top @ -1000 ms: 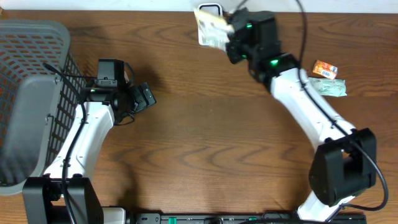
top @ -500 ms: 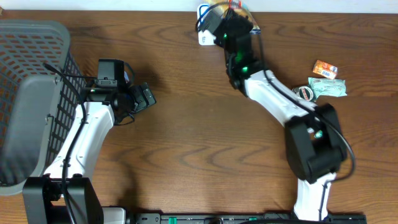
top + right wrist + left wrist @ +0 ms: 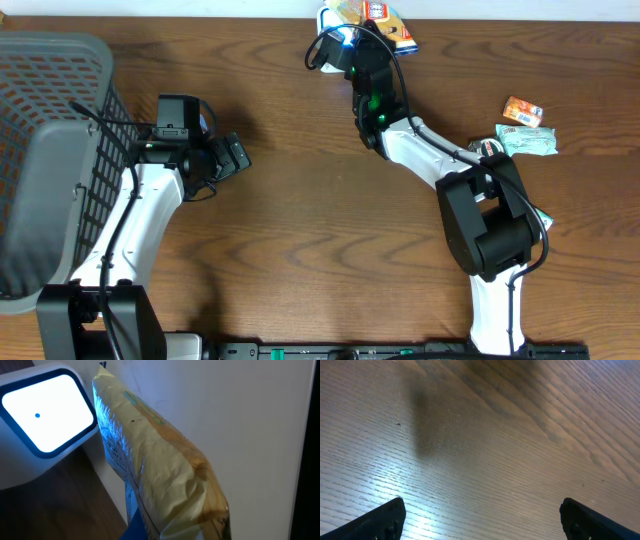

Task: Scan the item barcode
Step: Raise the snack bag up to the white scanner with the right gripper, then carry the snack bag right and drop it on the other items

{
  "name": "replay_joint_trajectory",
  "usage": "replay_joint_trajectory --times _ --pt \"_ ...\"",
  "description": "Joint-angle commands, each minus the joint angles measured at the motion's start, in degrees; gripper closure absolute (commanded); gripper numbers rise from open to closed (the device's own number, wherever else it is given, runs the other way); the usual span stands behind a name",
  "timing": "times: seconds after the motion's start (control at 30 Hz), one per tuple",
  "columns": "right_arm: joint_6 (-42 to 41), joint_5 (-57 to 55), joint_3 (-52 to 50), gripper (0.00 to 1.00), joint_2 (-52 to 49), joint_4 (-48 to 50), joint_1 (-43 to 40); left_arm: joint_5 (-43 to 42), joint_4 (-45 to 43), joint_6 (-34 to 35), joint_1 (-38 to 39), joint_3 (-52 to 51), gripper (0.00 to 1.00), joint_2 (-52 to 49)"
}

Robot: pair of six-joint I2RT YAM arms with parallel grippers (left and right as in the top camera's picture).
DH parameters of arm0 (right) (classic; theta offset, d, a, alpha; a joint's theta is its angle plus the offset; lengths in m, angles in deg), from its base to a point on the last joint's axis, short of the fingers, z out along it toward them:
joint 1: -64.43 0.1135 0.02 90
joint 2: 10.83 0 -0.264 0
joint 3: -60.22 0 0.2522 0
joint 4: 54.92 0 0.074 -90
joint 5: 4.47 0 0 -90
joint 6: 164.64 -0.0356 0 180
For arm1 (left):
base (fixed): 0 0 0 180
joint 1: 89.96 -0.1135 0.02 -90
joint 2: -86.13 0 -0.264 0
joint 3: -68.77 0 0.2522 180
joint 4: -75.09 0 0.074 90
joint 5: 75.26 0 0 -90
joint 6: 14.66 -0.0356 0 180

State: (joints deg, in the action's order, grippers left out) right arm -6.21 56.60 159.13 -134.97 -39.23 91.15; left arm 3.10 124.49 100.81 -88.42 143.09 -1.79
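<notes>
Outstretched right gripper pinches the bag beside the scanner; left gripper hangs spread.

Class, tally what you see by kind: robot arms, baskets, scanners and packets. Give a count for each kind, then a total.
Robot arms: 2, the left arm and the right arm
Baskets: 1, the basket
Scanners: 1, the scanner
Packets: 3, the yellow packet, orange packet and green packet
Total: 7
</notes>
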Motion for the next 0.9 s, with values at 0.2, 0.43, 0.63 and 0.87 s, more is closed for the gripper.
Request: replay_joint_trajectory --times 0.2,0.43,0.63,0.87 --pt "0.8 -1.0 0.7 0.99 0.9 1.0 1.8 0.6 0.1 -0.3 -0.2 -0.4 0.02 -0.1" --pt "-4.8 -1.0 0.7 0.99 4.2 -0.5 1.4 0.6 0.1 -0.3 -0.2 -0.4 0.02 -0.1" --pt "-15.1 -0.7 0.7 0.99 13.0 -10.4 0.5 0.6 0.1 -0.3 -0.2 -0.4 0.02 -0.1" --pt "-37.6 10.5 0.7 0.99 26.2 -31.3 -3.0 0.6 0.1 -0.3 -0.2 -0.4 0.02 -0.1"
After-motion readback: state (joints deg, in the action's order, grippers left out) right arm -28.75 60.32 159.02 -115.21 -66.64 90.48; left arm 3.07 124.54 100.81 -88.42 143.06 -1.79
